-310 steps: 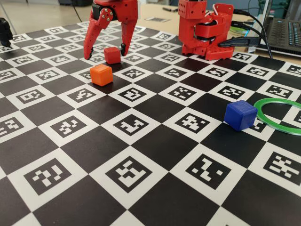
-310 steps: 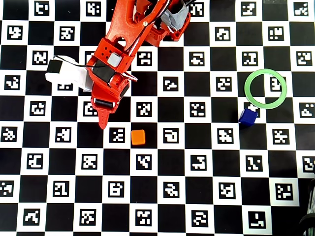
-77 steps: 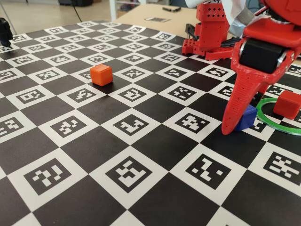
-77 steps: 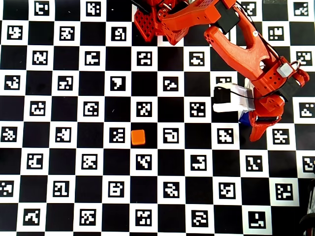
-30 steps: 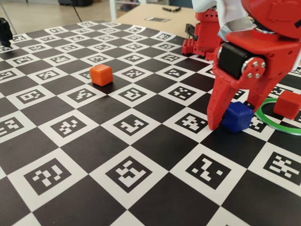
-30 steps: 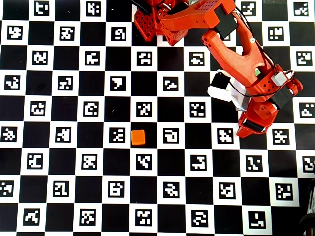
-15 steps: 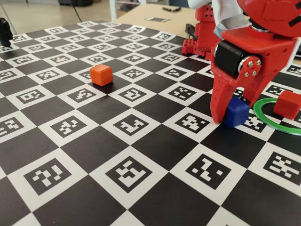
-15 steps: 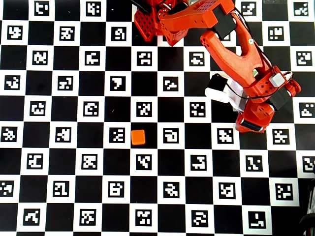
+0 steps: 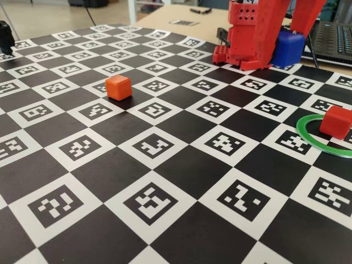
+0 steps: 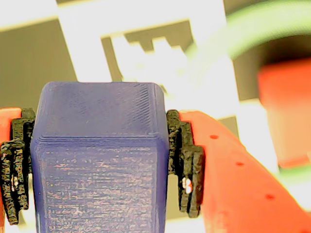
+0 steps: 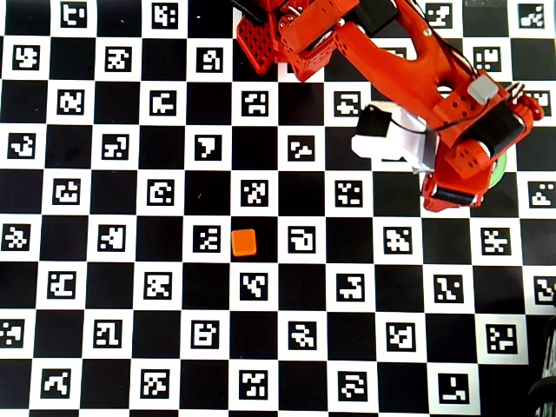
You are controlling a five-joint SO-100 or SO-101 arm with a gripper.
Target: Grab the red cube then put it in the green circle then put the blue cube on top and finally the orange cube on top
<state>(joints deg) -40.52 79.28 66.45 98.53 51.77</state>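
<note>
Blue cube (image 10: 99, 160) clamped between pincer (image 10: 99, 167) pads, lifted off board.

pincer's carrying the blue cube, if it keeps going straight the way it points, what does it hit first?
Probably the checkerboard mat, just short of the green circle. The pincer points down with the blue cube; the red cube lies off-axis. Depth is unclear.

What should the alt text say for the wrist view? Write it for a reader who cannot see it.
The blue cube fills the close-up, clamped between the hand's black pads. Behind it, blurred, lie the checkered mat, an arc of the green circle and the red cube.
</note>
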